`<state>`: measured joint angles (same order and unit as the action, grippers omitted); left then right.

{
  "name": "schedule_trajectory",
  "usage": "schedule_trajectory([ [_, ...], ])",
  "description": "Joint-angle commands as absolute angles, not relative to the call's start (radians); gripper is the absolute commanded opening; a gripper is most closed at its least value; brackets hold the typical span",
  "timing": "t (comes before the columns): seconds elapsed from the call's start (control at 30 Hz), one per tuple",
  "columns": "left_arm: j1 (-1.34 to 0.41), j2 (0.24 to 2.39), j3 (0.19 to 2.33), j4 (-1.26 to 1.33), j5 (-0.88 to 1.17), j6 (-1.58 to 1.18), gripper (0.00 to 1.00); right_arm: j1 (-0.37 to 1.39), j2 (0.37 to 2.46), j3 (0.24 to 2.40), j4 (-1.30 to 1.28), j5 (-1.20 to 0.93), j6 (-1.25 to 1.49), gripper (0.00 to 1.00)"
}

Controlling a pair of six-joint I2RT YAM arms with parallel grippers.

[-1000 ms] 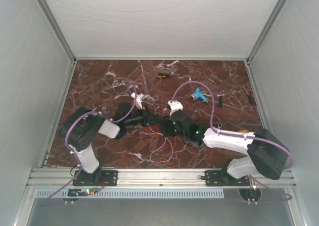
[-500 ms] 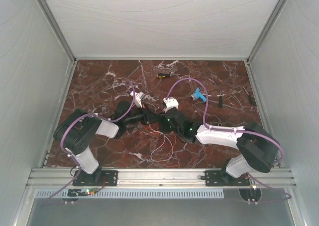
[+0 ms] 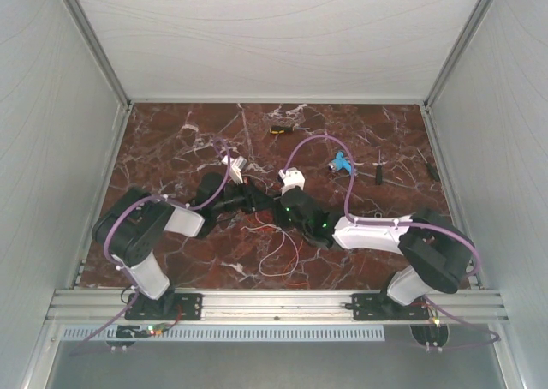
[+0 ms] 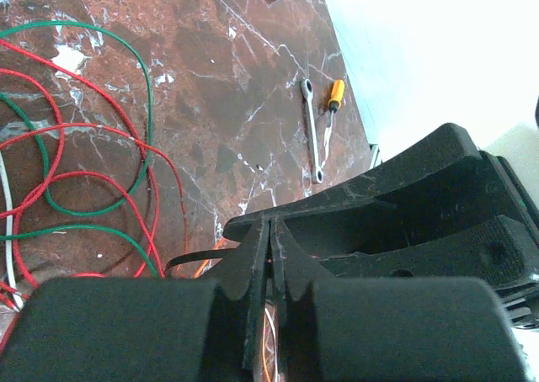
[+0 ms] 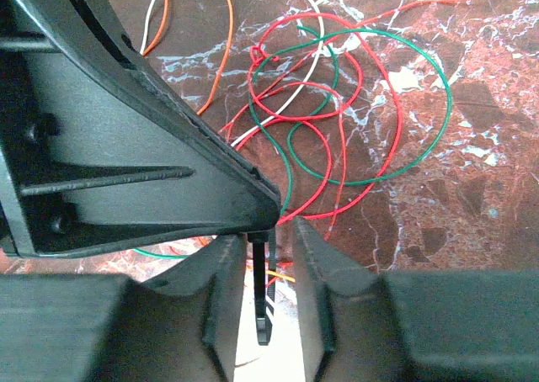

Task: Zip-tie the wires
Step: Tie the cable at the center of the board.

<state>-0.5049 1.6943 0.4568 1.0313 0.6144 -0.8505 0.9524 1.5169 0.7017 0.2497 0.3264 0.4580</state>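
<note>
Where the wires are: the wires (image 5: 330, 117) lie in loose red, green, white and orange loops on the table (image 3: 171, 149). They are about in the middle, a bit toward the near edge, just on the near side of where the two arms meet.
Zip tie: the zip tie (image 5: 263, 294) is a thin black strip. It sticks out of the tip of the left arm's fingers and hangs between the right arm's fingers, over the middle of the table.
Left gripper: the left gripper (image 4: 269, 230) is pressed together, and it looks to be pinching one end of the strip.
Right gripper: the right gripper (image 5: 264, 232) has a finger on each side of the strip with a small gap left, so it is not pinching yet.
How it will handle: the strip looks light, bendy and smooth, so it may flop or slip. The strands look soft and springy and may pop out of a loose loop.
Where to hold: near the free end of the strip, with its flat sides against the fingers.
What changed: since a second ago the right arm has slid left toward the left one, and its fingers have come closer together. The loops look the same.
</note>
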Motion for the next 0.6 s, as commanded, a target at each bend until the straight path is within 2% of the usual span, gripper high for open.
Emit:
schedule_trajectory([
  [0.0, -0.521, 1.677, 0.482, 1.05, 0.646, -0.869, 0.0, 0.955, 1.499, 0.702, 0.391, 0.404, 0.466, 0.22],
  [0.1, -0.524, 1.68, 0.482, 1.048, 0.647, -0.868, 0.0, 0.955, 1.512, 0.703, 0.396, 0.406, 0.46, 0.11],
  [0.17, -0.526, 1.681, 0.481, 1.048, 0.647, -0.871, 0.0, 0.955, 1.515, 0.693, 0.407, 0.408, 0.459, 0.0],
  [0.57, -0.515, 1.625, 0.479, 0.972, 0.531, -0.84, 0.0, 0.959, 1.472, 0.573, 0.432, 0.348, 0.442, 0.0],
])
